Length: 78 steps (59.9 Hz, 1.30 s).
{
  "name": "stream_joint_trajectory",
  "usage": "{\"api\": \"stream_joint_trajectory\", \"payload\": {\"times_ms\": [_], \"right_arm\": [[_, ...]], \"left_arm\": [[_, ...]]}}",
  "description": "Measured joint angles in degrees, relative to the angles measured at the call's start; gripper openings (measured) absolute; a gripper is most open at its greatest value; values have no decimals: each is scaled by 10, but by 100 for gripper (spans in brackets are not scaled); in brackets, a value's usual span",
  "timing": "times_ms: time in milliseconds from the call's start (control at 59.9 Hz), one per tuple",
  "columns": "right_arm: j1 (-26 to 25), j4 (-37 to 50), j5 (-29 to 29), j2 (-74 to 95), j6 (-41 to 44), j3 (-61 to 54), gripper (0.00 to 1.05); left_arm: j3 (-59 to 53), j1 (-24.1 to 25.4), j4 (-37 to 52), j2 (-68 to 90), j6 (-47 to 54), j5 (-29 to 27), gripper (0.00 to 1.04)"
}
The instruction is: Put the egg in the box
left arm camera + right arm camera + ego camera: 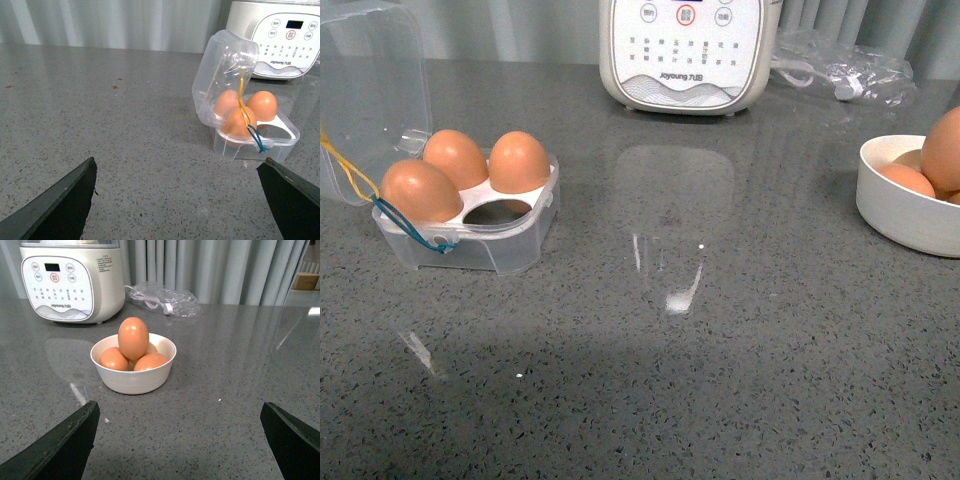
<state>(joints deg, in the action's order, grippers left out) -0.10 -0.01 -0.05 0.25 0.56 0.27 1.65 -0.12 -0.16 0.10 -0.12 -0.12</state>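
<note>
The clear box [510, 245] stands at the left of the counter, lid [370, 95] swung up. Three brown eggs fill it and the front right cell [500, 210] is empty. The left wrist view shows the same box [280, 142] ahead, lid [225, 75] raised, yellow and blue cords hanging on it. My left gripper [177, 200] is open over bare counter, well short of the box. More eggs lie in a white bowl [134, 380]; the top egg [133, 337] stands upright on the pile. My right gripper [180, 440] is open, short of the bowl. Neither arm shows in the front view.
A white Joyoung cooker [688, 55] stands at the back centre of the grey speckled counter [700, 380]. A clear plastic bag with a white cable [845, 70] lies behind the bowl [900, 215], which sits at the right edge of the front view.
</note>
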Motion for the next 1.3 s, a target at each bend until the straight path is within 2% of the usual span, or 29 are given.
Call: {"api": "stream_joint_trajectory", "payload": {"times_ms": [1119,1219,1302], "right_arm": [[0,0,1,0,0,0,98],[20,55,56,17,6,0,98],[28,133,52,76,7,0,98]], "left_arm": [[0,0,0,0,0,0,98],[0,0,0,0,0,0,98],[0,0,0,0,0,0,98]]}}
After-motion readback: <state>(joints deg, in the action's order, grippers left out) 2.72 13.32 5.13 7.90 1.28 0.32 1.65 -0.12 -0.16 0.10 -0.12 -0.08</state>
